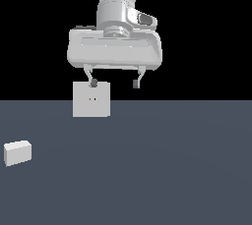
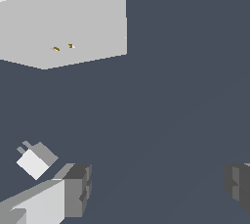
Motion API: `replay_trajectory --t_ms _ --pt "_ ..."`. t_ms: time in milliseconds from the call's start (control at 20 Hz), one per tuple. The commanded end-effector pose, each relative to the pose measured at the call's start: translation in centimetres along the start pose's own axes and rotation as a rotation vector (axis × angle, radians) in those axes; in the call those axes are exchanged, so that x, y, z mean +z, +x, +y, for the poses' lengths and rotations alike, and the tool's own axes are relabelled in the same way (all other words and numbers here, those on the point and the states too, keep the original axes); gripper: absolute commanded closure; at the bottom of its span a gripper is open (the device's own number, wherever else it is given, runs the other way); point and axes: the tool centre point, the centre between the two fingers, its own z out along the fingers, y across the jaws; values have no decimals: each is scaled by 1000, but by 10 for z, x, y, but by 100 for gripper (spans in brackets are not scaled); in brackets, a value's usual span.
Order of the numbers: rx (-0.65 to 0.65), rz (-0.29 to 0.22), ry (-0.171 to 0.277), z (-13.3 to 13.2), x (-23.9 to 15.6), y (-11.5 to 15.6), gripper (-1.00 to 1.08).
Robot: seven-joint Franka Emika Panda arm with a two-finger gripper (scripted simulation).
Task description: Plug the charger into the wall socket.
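Jaws stand wide apart with nothing between them. Gripper [image 1: 114, 84] hangs from the white hand body, fingers pointing down, well above the floor [image 1: 162, 170]. In the exterior view the two dark fingertips [image 1: 93, 84] show at either end of the hand body, a clear gap between them. One tip overlaps the top edge of the wall socket [image 1: 91, 99] in that view; contact or not, cannot tell, it may just be in front of it. Other tip hangs over open background to the exterior view's right of the socket.

Wrist view: gripper [image 2: 161, 184] again spread wide, grey fingertip pads [image 2: 78, 189] at both sides of the picture, only bare floor [image 2: 185, 96] in the gap.

Wall socket is a white square block, upright on the floor, flat face toward the exterior camera, two tiny dark holes side by side near its centre. In the wrist view the wall socket [image 2: 73, 22] shows as a large pale block with two small brownish holes on its face.

Charger [image 1: 17, 153] is a small white block, wider than tall, resting on the floor toward the exterior view's left and nearer the camera than the socket. Well apart from the socket and from the gripper. In the wrist view the charger [image 2: 33, 162] shows two short prongs sticking out of one side; it sits near one finger in the picture but not between the fingers.

Floor is plain dark blue-grey, background black.
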Motion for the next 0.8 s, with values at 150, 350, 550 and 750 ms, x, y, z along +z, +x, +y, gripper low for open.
replay_trajectory --t_ms 150,350,550,750 --pt "-10 3 0 -2 1 0 -92" --pt "-54 15 1 -11 5 0 -92" --pt "-133 36 3 -28 12 0 -92" --pt "-243 66 5 -51 23 -3 -92"
